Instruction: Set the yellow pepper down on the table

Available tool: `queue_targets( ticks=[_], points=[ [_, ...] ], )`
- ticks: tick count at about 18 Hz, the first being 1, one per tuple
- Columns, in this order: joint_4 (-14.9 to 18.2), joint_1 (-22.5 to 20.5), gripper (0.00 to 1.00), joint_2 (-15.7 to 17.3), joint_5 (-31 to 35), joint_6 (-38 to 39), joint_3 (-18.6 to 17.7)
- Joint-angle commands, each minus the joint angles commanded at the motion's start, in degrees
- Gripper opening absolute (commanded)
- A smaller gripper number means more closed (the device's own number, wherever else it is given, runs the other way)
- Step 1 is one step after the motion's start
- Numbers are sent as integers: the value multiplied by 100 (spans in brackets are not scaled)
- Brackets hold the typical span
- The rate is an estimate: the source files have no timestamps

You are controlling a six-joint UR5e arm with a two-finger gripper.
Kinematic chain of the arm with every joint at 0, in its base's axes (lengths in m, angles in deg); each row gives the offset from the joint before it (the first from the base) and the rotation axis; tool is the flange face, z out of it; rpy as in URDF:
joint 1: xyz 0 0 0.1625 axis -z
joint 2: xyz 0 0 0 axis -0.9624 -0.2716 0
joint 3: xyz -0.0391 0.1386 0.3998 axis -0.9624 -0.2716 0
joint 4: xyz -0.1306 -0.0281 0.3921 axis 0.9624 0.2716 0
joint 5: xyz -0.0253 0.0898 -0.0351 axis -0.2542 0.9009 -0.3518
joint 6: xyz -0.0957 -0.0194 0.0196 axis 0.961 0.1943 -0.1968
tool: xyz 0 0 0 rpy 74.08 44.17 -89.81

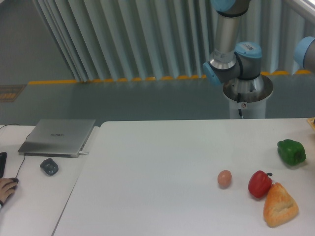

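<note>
No yellow pepper or claw showed in frame, so you couldn't judge grip state; expect a light, glossy, slippery pepper, so grasp across its lobes.

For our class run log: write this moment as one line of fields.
arm: raised behind table, gripper out of view | yellow pepper: not visible | on table: green pepper, red pepper, egg, bread piece | placement: not done
</note>
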Motion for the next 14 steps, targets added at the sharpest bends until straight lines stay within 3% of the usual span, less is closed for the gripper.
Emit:
queue_targets(
  ticks=[10, 14],
  points=[
    [114, -9, 100, 26, -62, -246, 35],
    [79, -438, 100, 35, -79, -150, -70]
  ],
)
